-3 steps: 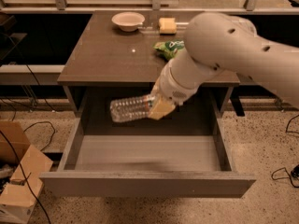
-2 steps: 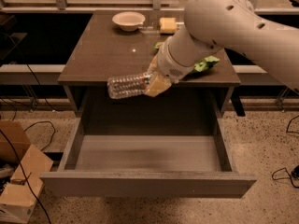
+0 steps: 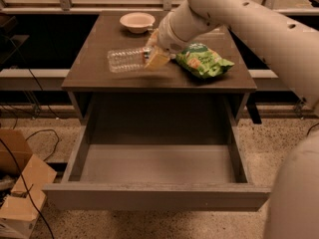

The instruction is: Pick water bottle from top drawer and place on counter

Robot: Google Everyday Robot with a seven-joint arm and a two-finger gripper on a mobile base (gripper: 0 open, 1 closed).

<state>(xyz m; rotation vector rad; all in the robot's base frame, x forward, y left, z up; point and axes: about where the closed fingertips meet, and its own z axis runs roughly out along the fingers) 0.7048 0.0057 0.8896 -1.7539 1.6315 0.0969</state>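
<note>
Gripper [image 3: 156,59] is over the counter [image 3: 94,77], jaws closed on one end of the water bottle [image 3: 125,59], which lies flat and sticks out sideways from them. Resting, or just above the surface? Just above. It looks clear, ribbed, light and squashy, likely to roll, so an end grip suits it. The top drawer [image 3: 154,166] gapes open below the jaws.

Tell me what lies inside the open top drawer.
The grey-brown top drawer shows only bare pale floor; its rear, under the dark brown counter, is shadowed. The gripper holds the clear ribbed plastic water bottle above the counter.
</note>
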